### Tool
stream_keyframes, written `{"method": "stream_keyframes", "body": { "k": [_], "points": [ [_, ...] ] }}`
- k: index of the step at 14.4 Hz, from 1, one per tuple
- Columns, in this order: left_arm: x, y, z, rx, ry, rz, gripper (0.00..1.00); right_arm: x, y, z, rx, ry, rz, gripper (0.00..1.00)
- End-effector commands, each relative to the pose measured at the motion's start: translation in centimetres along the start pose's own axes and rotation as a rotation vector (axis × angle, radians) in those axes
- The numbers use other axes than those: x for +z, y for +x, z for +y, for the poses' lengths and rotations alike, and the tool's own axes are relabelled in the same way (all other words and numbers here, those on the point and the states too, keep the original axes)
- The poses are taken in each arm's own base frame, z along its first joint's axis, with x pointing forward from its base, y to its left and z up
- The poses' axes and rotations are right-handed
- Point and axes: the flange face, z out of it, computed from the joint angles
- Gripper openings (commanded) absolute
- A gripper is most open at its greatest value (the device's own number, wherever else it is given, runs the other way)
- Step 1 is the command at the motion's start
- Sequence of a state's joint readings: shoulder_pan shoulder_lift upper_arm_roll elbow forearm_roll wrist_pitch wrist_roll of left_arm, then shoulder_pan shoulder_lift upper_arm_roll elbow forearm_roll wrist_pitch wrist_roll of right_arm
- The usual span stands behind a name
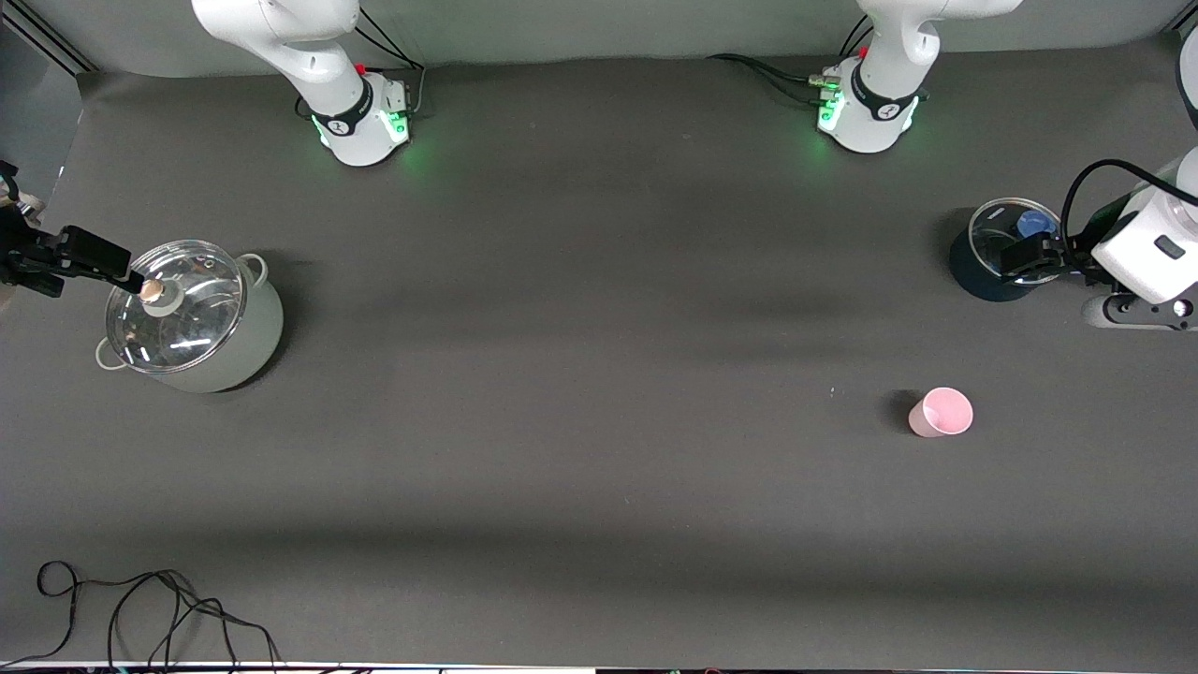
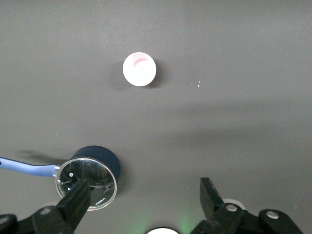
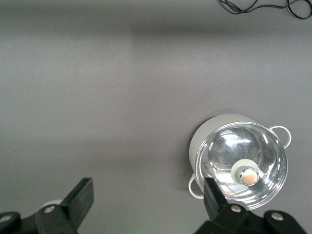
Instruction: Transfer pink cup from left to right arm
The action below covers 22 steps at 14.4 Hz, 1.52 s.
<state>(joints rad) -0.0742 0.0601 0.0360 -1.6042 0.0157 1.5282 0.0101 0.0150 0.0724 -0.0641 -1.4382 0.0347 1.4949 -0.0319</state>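
**A:** ok so starting nearest the front camera, there's just a loose black cable [image 1: 140,608] lying on the surface [image 1: 580,487]. next up is the pink cup [image 1: 941,412], standing upright with its mouth up, toward the left arm's end of the table. nothing touches it and both grippers are well apart from it

**B:** how do you reckon it handles?

**A:** my guess is very light, thin plastic, smooth and a bit slippery. it tapers, so a side pinch could squirt it upward or downward if the squeeze is too keen, and hard pressure would probably flex the wall. I'd take it across the upper body just under the rim, and keep it to one side so the other arm has bare wall left to grab for the handover

**B:** and the grippers?

**A:** farther up, the left gripper [image 1: 1025,257] hangs over the dark lidded saucepan [image 1: 992,267] with the blue handle, jaws spread with nothing between them. the right gripper [image 1: 70,257] is over the edge of the big pale lidded pot [image 1: 201,323] at the right arm's end, jaws also spread and empty, looks like it's waiting

**B:** so pickup not started?

**A:** seems not, cup's untouched
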Motion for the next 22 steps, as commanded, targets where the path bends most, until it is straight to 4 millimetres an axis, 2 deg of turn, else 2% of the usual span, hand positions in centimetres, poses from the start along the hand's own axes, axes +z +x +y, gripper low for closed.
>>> {"method": "stream_keyframes", "body": {
  "k": [1, 5, 16, 18, 22],
  "points": [
    [0.0, -0.1, 0.0, 0.012, 0.0, 0.015, 1.0, -0.3, 0.1, 0.2, 0.01, 0.018, -0.006, 1.0],
    [0.1, -0.1, 0.1, 0.001, -0.001, 0.013, 1.0, -0.3, 0.1, 1.4, 0.031, 0.021, -0.005, 1.0],
    [0.4, 0.3, 0.4, -0.022, -0.016, 0.015, 1.0, -0.3, 0.0, 1.4, 0.031, 0.018, -0.005, 1.0],
    [0.0, 0.6, 0.0, 0.024, -0.016, 0.047, 1.0, -0.3, 0.0, 1.3, 0.028, 0.018, -0.005, 1.0],
    [-0.7, 1.5, -2.6, 0.365, 0.003, 0.134, 1.0, -0.2, 0.1, 1.7, 0.036, 0.019, -0.007, 1.0]
  ]
}}
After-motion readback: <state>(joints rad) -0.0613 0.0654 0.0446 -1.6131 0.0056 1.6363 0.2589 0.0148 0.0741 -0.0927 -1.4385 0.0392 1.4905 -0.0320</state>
